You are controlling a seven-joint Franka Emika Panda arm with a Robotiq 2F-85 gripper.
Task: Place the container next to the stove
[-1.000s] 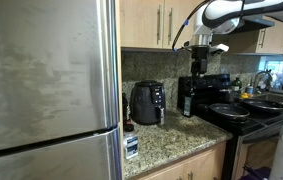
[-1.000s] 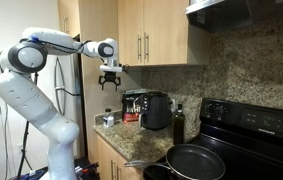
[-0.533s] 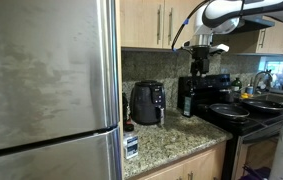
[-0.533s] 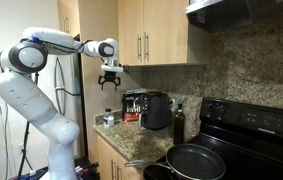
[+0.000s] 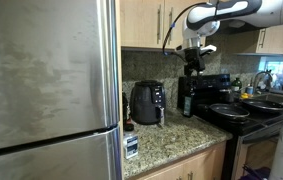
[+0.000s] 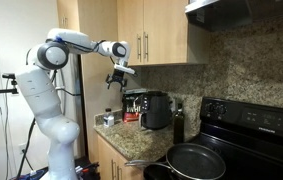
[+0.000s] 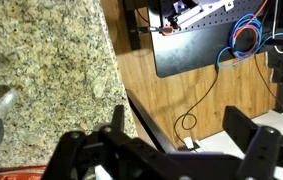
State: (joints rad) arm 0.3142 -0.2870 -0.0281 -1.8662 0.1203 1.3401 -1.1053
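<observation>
My gripper [image 5: 194,60] hangs open and empty high above the granite counter, near its front edge; it also shows in the other exterior view [image 6: 118,78]. In the wrist view the gripper [image 7: 181,128] spans bare wooden floor beside the counter edge [image 7: 101,60], with nothing between the fingers. A small container with a blue and white label [image 5: 131,145] stands at the counter's front edge by the fridge. The stove [image 5: 236,112], black with a raised back panel [image 6: 256,120], stands at the counter's far end.
A dark bottle [image 5: 186,98] stands between the air fryer and the stove. A large black pan [image 6: 196,160] sits on the cooktop. The steel fridge [image 5: 46,90] fills one side. Wooden cabinets [image 6: 151,30] hang above the counter. A black and red bag [image 6: 131,104] stands beside the air fryer [image 6: 156,110].
The arm has moved only slightly. The gripper stays open and empty.
</observation>
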